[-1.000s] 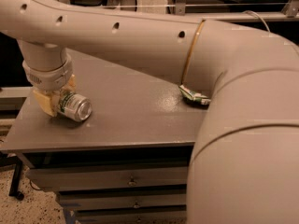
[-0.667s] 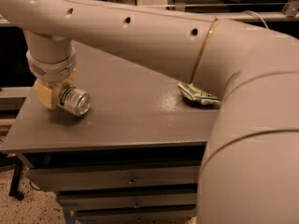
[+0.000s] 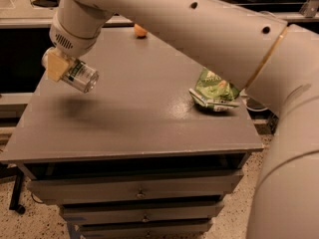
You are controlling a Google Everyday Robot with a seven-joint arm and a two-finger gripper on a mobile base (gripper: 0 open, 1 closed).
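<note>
A silver drink can [image 3: 79,75] with a green label hangs on its side above the left part of the grey table top [image 3: 139,118], casting a shadow below it. My gripper [image 3: 59,66] is shut on the can, its yellowish fingers [image 3: 55,67] clamped on the can's left end. The white arm reaches in from the upper right across the table. A crumpled green snack bag [image 3: 214,90] lies on the table's right side, well apart from the gripper.
A small orange fruit [image 3: 140,31] sits at the table's far edge. Drawers [image 3: 139,190] with small knobs run below the table front. A dark gap opens left of the table, with speckled floor [image 3: 35,223] below.
The can lay on the table with the gripper around it; now the gripper has lifted it clear of the surface. The arm has risen and more of the table shows.
</note>
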